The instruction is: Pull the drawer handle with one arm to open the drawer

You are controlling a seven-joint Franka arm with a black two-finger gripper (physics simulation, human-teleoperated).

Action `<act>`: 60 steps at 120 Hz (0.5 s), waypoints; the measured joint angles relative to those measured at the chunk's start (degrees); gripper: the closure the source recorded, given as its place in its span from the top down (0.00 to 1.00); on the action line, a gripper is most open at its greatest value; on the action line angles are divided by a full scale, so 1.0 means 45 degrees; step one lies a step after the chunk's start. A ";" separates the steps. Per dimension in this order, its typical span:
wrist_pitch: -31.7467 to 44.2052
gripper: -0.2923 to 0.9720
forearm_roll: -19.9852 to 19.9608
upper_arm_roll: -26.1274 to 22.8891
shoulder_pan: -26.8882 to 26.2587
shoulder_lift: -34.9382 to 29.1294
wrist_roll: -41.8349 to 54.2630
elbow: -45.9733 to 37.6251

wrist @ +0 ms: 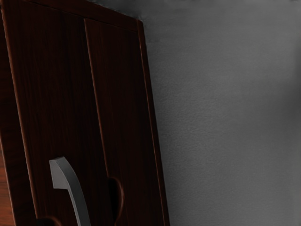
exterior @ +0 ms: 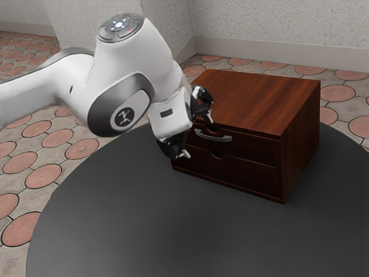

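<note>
Wide-spread, the pincer (exterior: 189, 128) is hanging just in front of the cabinet (exterior: 259, 98) with nothing between its jaws. One finger is showing above the level of the drawer handle (exterior: 213, 136) and the other below it. The handle's near end is lying at about three o'clock from the pincer, just beside it but, as far as I am reading it, not touched.

Through the wrist view I am looking along the dark wood front from close by, with the grey handle (wrist: 70, 188) curving out of the upper drawer (exterior: 248, 144) just ahead of the hand.

The cabinet is sitting at roughly one o'clock on the round dark table (exterior: 173, 231). The upper drawer is looking flush with the front, so I am judging it shut.

By my reckoning the approach is nearly finished and nothing of the pull is done. I am needing to bring the jaws around the handle, close on it, then draw straight away from the cabinet, toward about eight o'clock in the exterior view
</note>
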 joint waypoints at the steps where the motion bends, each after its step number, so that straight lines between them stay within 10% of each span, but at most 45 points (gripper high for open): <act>1: -0.0003 0.77 -0.0006 0.0001 -0.0045 0.0006 0.0010 0.0000; 60: 0.0100 0.77 -0.0022 0.0273 0.1099 0.1865 0.0575 0.1023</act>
